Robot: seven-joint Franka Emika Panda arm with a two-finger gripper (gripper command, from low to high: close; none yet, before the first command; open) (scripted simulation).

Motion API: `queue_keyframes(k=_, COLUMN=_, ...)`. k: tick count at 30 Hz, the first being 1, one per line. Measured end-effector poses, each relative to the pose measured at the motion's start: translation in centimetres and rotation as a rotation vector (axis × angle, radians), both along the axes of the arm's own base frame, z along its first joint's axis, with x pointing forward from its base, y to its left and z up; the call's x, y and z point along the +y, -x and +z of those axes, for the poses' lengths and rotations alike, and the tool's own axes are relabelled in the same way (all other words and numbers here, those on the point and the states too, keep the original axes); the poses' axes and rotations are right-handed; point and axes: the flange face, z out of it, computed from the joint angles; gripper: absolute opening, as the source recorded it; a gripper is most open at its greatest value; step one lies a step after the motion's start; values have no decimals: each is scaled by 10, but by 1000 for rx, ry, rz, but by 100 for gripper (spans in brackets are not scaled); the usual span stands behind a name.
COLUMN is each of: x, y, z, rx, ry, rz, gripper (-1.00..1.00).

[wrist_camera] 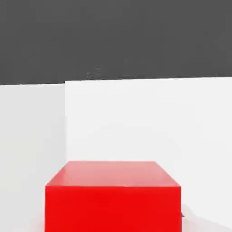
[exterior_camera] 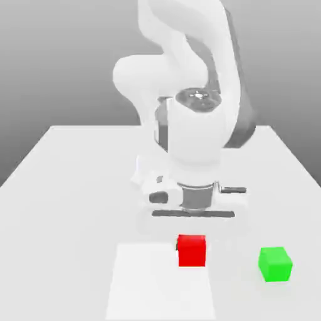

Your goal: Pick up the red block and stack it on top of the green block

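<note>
"So, what takes up the most room?"

"A pale counter (exterior_camera: 69, 219), running away towards a grey background. The white Franka Emika Panda arm (exterior_camera: 195, 135), with grey parts around its joints, comes down over it near the middle of the exterior view."

"And after that?"

"A bright white, four-sided patch (exterior_camera: 147, 282), in the near part of the counter, a bit towards the exterior view's left."

"What about the hand?"

"The hand (exterior_camera: 191, 243) is low over the counter, its wide white body above the red cube. Whether it's released, clenched or grasping the cube, I cannot tell."

"Then where's the red cube exactly?"

"The red cube (exterior_camera: 192, 252) is right below the hand's body. In the exterior view it overlaps the white patch near the patch's right-hand edge. I can't tell if it touches the surface or is raised. The hand view has it very close, with a flat top face and an upright front face."

"And the green one?"

"The green cube (exterior_camera: 274, 264) sits on the counter at the exterior view's right, turned slightly so its top and two sides show. It looks about as big as the red one, and the two are well apart."
</note>
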Motion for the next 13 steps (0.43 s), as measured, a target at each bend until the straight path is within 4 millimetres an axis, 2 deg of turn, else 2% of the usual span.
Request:
queue_keyframes(k=3, x=80, y=25, z=13, rx=-1, ry=1, rz=229, gripper=-100)
queue_keyframes(k=4, x=96, y=31, z=13, rx=-1, ry=2, rz=276, gripper=-100)
queue_keyframes(k=6, x=101, y=31, z=-2, rx=-2, ry=3, rz=292, gripper=-100)
queue_keyframes(k=9, x=102, y=31, z=-37, rx=-2, ry=3, rz=296, gripper=-100)
queue_keyframes(k=10, x=102, y=32, z=-44, rx=-2, ry=3, rz=297, gripper=100)
queue_keyframes(k=13, x=102, y=32, z=-44, rx=-2, ry=3, rz=297, gripper=100)
